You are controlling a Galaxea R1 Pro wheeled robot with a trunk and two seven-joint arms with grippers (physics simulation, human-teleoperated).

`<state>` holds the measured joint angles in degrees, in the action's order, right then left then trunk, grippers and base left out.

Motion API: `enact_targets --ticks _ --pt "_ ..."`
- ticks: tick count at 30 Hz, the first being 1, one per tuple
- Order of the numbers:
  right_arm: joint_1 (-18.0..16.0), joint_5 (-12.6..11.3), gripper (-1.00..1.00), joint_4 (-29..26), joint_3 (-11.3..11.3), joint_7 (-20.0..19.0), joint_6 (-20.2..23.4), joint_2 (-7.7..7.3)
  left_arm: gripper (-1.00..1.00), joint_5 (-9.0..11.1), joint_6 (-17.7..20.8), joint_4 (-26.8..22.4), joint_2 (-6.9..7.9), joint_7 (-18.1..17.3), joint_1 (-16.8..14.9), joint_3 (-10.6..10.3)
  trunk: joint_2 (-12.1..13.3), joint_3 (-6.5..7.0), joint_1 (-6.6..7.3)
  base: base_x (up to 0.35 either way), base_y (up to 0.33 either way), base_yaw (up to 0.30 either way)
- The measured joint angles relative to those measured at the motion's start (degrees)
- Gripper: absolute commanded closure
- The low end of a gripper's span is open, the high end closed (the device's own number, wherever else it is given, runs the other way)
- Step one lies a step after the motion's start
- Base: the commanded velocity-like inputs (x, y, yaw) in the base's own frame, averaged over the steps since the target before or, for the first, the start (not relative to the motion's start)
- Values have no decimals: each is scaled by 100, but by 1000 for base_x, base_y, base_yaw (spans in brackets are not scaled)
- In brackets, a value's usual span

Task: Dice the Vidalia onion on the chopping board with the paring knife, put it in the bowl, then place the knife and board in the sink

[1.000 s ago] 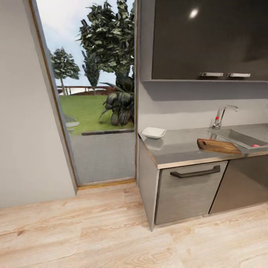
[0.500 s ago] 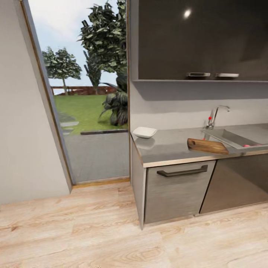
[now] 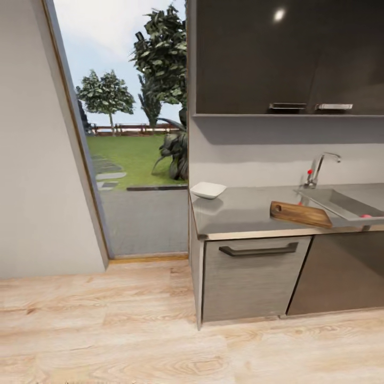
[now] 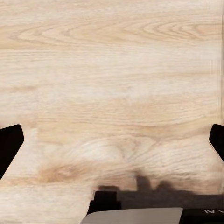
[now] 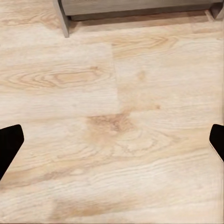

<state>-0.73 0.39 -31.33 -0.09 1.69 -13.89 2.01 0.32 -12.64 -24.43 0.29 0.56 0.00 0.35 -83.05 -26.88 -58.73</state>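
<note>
The grey countertop (image 3: 240, 209) stands ahead to the right, above drawer fronts. On it sits the white bowl (image 3: 208, 190) near its left end, and the dark brown chopping board (image 3: 300, 214) lies beside the sink (image 3: 346, 203). A pinkish-red lump, the Vidalia onion (image 3: 366, 216), peeks over the sink's near rim. The paring knife and the diced onion are out of view. My left gripper (image 4: 112, 144) and right gripper (image 5: 112, 144) both hang open over the wooden floor, with nothing between their fingers.
A chrome tap (image 3: 319, 168) with a red knob rises behind the sink. Dark wall cabinets (image 3: 288, 53) hang above the counter. A tall glass opening (image 3: 133, 160) on the left shows a garden. A grey wall (image 3: 37, 160) stands at the far left. Light wood floor (image 3: 133, 325) lies before the cabinets.
The whole head view has shifted: the camera has moved, and the counter front now faces me more squarely. The things on the counter lie where they were.
</note>
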Motion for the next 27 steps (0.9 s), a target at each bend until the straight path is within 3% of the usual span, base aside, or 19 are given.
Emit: enact_targets --ticks 13,23,27 --pt "-3 0 -100 0 0 0 0 -4 -100 0 0 4 4 0 0 6 0 0 0 0 -308 197" --pt "-1 0 -100 -1 0 -1 0 -9 -100 0 1 -3 7 0 0 6 0 0 0 0 -272 24" --pt "-3 -1 -100 -1 0 -2 -1 -9 -100 8 -5 -5 13 0 0 8 0 0 0 0 -58 1"
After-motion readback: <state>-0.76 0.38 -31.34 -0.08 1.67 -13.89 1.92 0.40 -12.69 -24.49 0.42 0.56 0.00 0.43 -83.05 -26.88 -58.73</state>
